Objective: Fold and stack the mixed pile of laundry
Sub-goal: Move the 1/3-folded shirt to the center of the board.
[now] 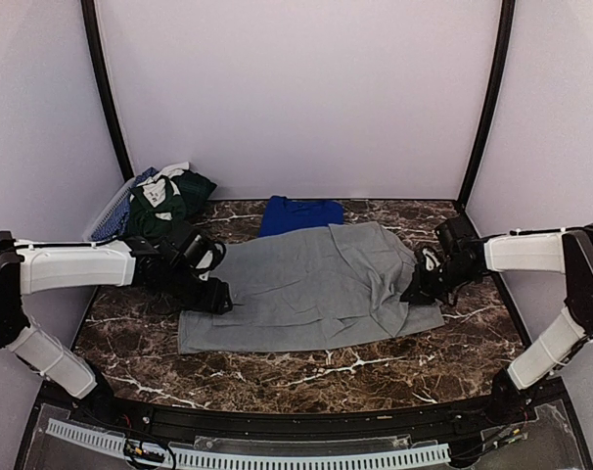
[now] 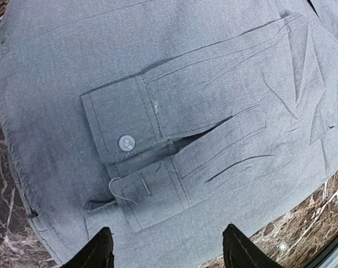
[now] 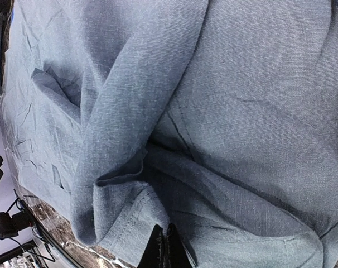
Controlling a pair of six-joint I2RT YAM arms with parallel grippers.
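While shirt [image 1: 316,286] is spread flat for folding, its edge is pinched by right gripper [image 3: 162,239], jaws closed; left gripper [image 2: 168,237] is held part-open above cuff [image 2: 121,131].

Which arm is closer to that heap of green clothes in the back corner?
Left. The left gripper sits just in front of the heap; the right gripper is across the grey shirt.

One grey shirt [image 1: 316,289], one blue T-shirt [image 1: 301,213], one basket [image 1: 109,213], two arms [image 1: 76,266] [image 1: 526,252].
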